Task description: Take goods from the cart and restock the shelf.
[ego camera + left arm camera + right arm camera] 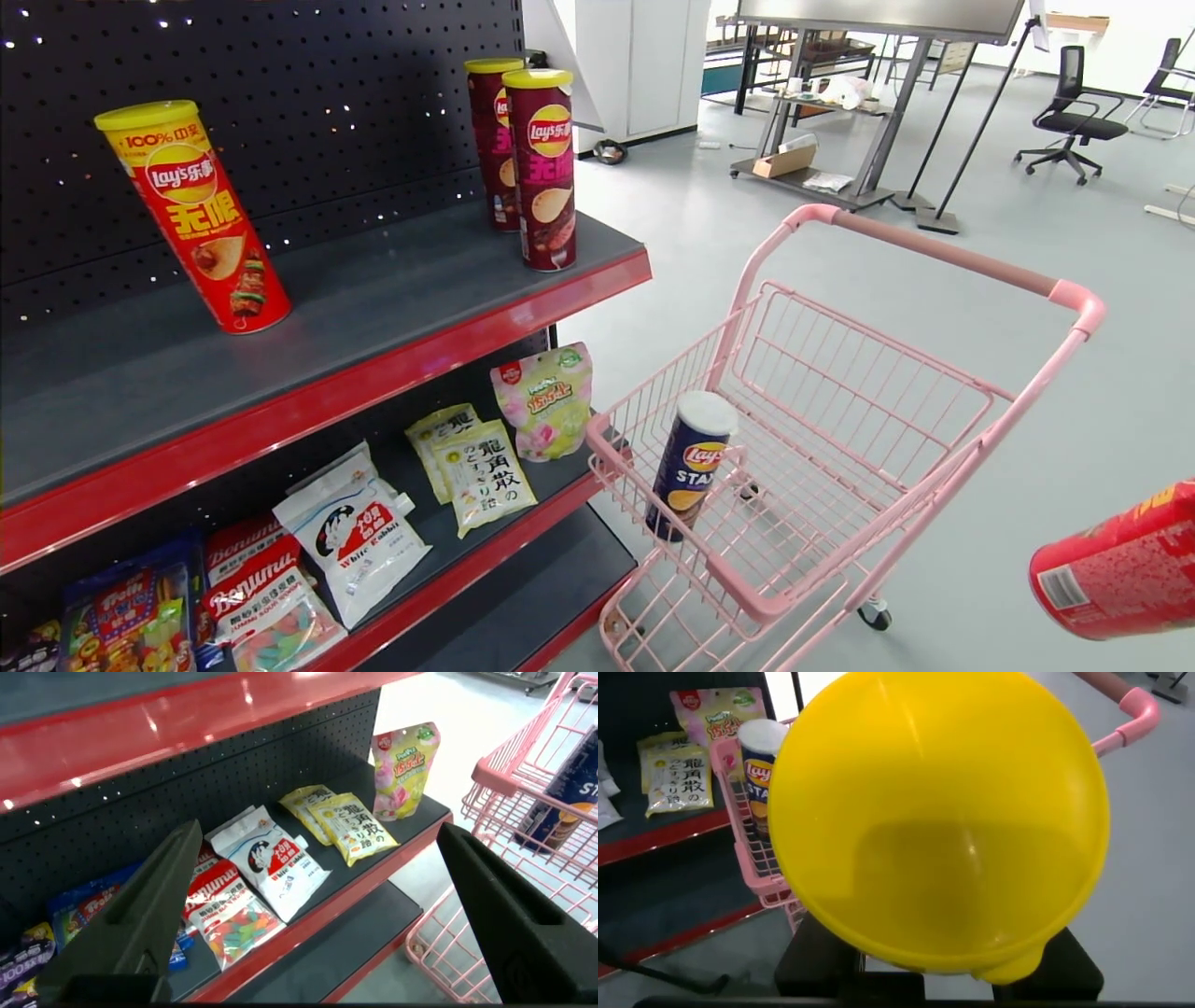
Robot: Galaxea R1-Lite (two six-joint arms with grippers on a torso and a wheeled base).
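Three chip cans stand on the top shelf (392, 299): a red chip can (191, 217) alone towards the left, and two maroon chip cans (540, 168) touching at the right end, one behind the other. On the lower shelf (485, 558) lie snack bags: a white candy bag (355, 546), then two overlapping yellow bags (481, 476), then a pink-and-green pouch (544, 401) standing upright at the right end. The left gripper (318, 905) hangs before these bags with its fingers (140, 915) spread wide and nothing between them.

Right of the shelf stands the pink cart (934, 250), close against the shelf's end. A dark blue chip can (691, 467) (white lid on top) stands upright in the basket's corner nearest the shelf.

Farthest right, a second red chip can (1116, 565) lies on its side in the air beside the cart. The right gripper (936, 971) is closed around it, and its yellow lid (938, 821) faces the wrist camera.
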